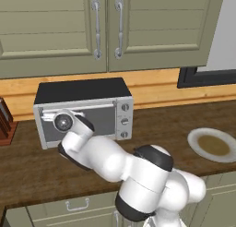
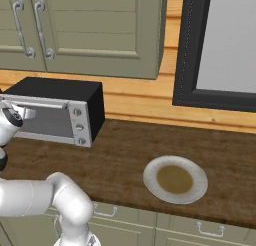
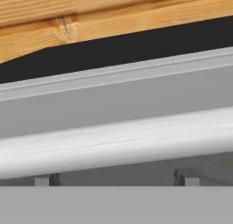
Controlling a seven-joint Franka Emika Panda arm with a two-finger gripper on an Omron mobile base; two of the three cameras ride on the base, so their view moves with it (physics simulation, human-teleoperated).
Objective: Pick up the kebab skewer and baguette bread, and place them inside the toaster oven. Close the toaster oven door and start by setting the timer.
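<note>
The toaster oven stands on the wooden counter with its back against the wood-panelled wall, and it serves as the landmark here. Its top is black, its body silver-grey, and 3 round knobs run down the panel at its right side. The toaster oven door is shut, upright against the front, with its bar handle running along the upper edge.

The gripper sits right in front of that door, at the oven's left half, level with the handle. In the hand view the 2 finger tips stand wide apart, 1 near each side of the picture, just under the pale bar of the handle; nothing lies between them. Whether they touch the door cannot be told. In the left base view the wrist covers the left part of the door.

To the right of the oven, well apart from it, a round grey plate with a brownish centre rests on the counter. Left of the oven, a dark red-brown knife block shows at the picture's edge. Above the oven hang 2 olive cabinet doors with metal handles.
</note>
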